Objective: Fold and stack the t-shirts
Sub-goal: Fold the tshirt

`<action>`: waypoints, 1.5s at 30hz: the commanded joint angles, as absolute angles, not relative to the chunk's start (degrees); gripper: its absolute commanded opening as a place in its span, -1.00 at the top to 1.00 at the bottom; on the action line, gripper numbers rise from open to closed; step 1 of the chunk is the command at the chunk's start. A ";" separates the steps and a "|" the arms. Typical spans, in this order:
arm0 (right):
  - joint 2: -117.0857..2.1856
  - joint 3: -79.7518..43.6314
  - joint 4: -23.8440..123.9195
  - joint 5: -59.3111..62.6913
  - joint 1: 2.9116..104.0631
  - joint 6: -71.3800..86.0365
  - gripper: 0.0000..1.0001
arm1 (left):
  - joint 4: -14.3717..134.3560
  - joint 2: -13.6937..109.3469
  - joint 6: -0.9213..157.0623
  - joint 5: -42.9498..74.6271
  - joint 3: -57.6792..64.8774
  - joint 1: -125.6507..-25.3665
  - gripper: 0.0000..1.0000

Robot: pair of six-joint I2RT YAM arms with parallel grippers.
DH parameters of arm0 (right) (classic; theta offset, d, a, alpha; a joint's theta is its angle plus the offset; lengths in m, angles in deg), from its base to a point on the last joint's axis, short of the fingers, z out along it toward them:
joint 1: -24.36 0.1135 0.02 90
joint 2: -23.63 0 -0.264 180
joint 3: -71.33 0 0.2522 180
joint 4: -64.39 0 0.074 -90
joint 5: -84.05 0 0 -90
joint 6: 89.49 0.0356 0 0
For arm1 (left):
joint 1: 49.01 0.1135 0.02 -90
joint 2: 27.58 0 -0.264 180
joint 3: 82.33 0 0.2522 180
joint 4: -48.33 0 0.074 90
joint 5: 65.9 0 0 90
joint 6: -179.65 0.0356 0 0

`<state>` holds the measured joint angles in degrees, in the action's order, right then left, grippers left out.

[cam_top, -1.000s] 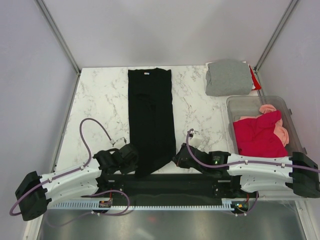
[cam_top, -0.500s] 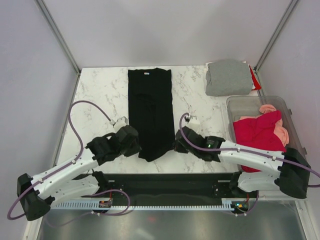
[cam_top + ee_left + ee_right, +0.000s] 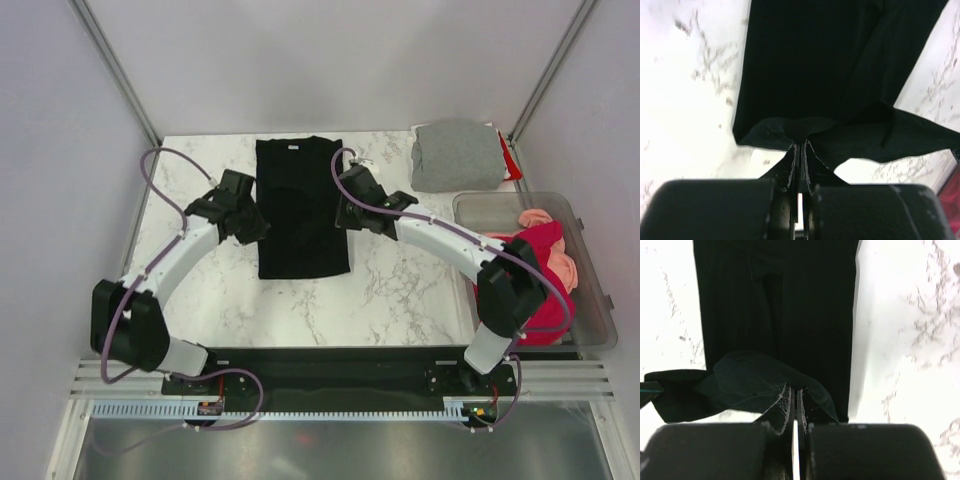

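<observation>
The black t-shirt (image 3: 301, 205) lies folded lengthwise, both sides in to the middle, and doubled back on the marble table (image 3: 400, 290). My left gripper (image 3: 250, 222) is shut on its left hem corner, seen in the left wrist view (image 3: 799, 131). My right gripper (image 3: 342, 205) is shut on the right hem corner, seen in the right wrist view (image 3: 765, 377). Both hold the hem over the shirt's upper half. A folded grey t-shirt (image 3: 455, 155) sits at the back right. Crimson (image 3: 525, 265) and salmon-pink (image 3: 565, 265) shirts lie in the tub.
A clear plastic tub (image 3: 490, 210) stands at the right edge. A small red item (image 3: 509, 158) pokes out beside the grey shirt. Purple cables loop over both arms. White walls close the back and sides.
Both grippers have carried the black shirt's bottom hem from the near edge far up the table, folding the shirt's lower half over its upper half.
</observation>
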<state>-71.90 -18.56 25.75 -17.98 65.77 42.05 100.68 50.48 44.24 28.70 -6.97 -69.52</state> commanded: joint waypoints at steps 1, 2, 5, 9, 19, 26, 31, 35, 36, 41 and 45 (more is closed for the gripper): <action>-76.82 -24.68 24.53 -15.01 62.96 37.00 1.00 | 96.99 57.90 50.88 24.36 -0.39 -66.07 0.96; -77.96 -25.39 24.62 -14.05 62.34 36.73 1.00 | 96.73 59.50 51.24 22.19 0.76 -64.75 0.96; -82.09 -28.38 25.49 -11.85 59.87 35.06 1.00 | 96.20 64.77 52.21 21.12 4.20 -63.16 0.96; -87.62 -32.76 25.93 -8.77 57.85 33.74 1.00 | 94.79 70.23 53.00 19.18 7.01 -60.79 0.96; -99.14 -43.40 23.93 -3.40 52.94 30.67 -0.45 | 96.10 82.55 54.31 12.16 15.80 -57.01 -0.67; -91.52 -42.29 21.09 -4.02 52.13 28.28 -0.47 | 100.42 65.79 58.62 14.43 7.74 -55.43 -0.80; -86.06 -34.81 22.77 -2.00 57.48 29.51 -0.47 | 96.83 49.18 57.84 14.17 -10.19 -55.51 -0.79; -79.24 -19.31 26.89 -1.47 58.02 35.30 -0.46 | 89.79 46.95 55.38 7.42 -19.69 -56.04 -0.73; -77.37 -15.68 28.99 -1.29 58.02 36.19 -0.46 | 87.95 47.13 54.85 6.97 -22.14 -56.13 -0.72; -70.25 0.76 38.75 2.92 57.93 40.15 -0.44 | 82.23 49.49 53.44 5.74 -26.82 -56.13 -0.66; -69.71 5.45 43.94 4.42 57.93 41.12 -0.44 | 77.57 51.51 51.60 5.03 -29.36 -56.22 -0.64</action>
